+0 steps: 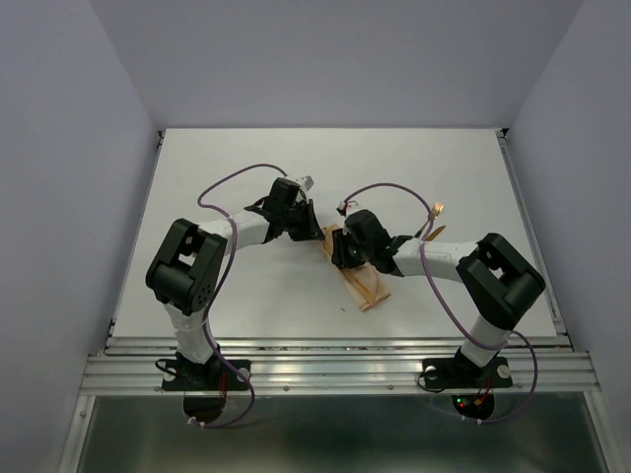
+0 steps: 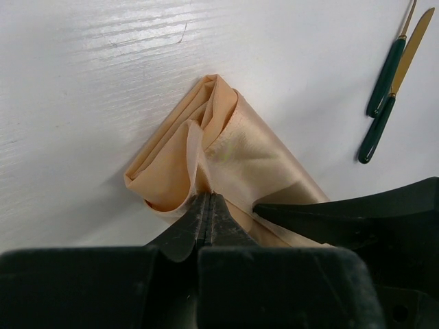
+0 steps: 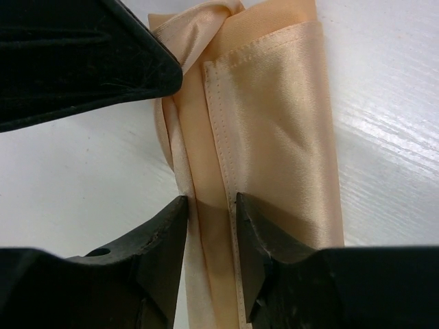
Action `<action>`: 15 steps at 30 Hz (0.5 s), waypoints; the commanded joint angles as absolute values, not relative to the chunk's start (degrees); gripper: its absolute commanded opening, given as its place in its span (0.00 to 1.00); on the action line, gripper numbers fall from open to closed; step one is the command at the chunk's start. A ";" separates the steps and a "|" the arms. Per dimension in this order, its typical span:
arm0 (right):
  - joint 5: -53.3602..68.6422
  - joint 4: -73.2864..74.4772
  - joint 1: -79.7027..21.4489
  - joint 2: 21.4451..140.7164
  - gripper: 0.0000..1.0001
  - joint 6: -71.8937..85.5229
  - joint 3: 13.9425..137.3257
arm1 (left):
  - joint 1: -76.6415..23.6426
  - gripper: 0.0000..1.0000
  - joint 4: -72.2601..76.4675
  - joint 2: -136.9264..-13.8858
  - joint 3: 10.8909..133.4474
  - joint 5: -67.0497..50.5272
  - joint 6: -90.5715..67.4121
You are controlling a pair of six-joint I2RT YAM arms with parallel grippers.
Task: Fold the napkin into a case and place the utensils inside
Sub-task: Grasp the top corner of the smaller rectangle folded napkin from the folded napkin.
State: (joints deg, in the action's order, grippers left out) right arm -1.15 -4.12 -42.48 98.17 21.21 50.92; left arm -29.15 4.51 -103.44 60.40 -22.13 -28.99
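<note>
The napkin (image 1: 367, 287) lies near the middle of the desk (image 1: 444, 168), folded into a narrow strip whose long axis runs from 11 o'clock to 5 o'clock in the top view. The left hand (image 2: 208, 197) is at the strip's 11 o'clock end, its fingers pressed together on a thin raised fold of the cloth. The right hand (image 3: 209, 205) sits just beside it over the same end, its jaws a narrow gap apart, with a stitched band of the napkin lying flat between them. The utensils (image 2: 384, 89), with dark handles and gold heads, lie side by side on the desk at about 2 o'clock from the napkin, apart from it.
</note>
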 commanded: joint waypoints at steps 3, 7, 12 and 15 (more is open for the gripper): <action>-5.62 -6.32 -42.98 97.12 0.33 21.88 50.98 | -29.36 0.00 6.15 -103.45 61.79 -23.29 -28.83; -5.01 -6.85 -42.98 97.12 0.30 22.50 50.98 | -29.36 0.00 6.24 -103.53 61.44 -23.38 -28.83; -2.20 -7.29 -42.98 96.86 0.38 22.85 51.24 | -29.36 0.00 6.68 -103.62 61.00 -23.55 -28.74; -1.93 -7.38 -42.98 95.28 0.41 23.20 50.89 | -29.36 0.00 6.94 -103.97 61.00 -23.73 -28.83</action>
